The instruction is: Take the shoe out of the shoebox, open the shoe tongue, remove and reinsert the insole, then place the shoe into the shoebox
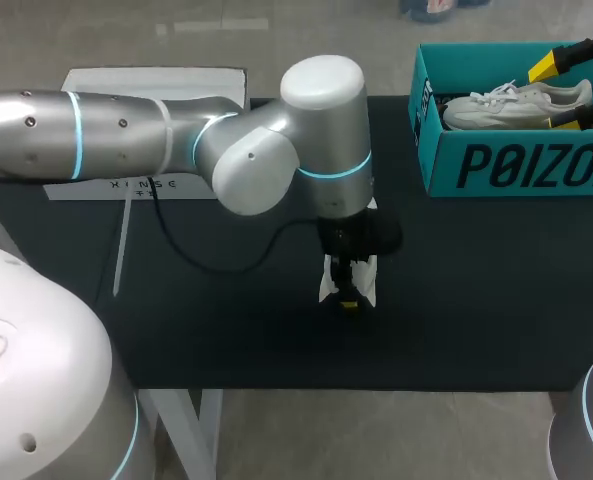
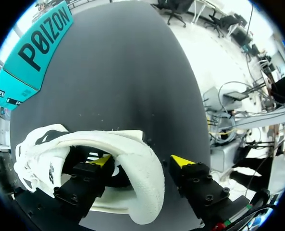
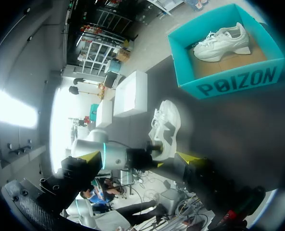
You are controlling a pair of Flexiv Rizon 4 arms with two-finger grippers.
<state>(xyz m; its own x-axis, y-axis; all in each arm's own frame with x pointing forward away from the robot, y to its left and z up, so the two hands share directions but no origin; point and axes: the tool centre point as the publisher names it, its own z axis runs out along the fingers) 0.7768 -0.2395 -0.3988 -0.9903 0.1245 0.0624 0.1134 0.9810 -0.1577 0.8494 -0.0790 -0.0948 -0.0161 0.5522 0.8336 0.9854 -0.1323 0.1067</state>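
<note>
— At the middle of the tabletop (image 1: 476, 300), what has the left gripper (image 2: 141, 161) got?
— A white shoe (image 2: 41, 154), its heel collar between the spread fingers. The gripper is open, with one tip just clear of the collar.
— And over at the teal shoebox (image 1: 516, 165)?
— A second shoe (image 1: 506, 103) lies inside. The right gripper (image 1: 556, 93) hangs above it, fingers wide apart, holding nothing.
</note>
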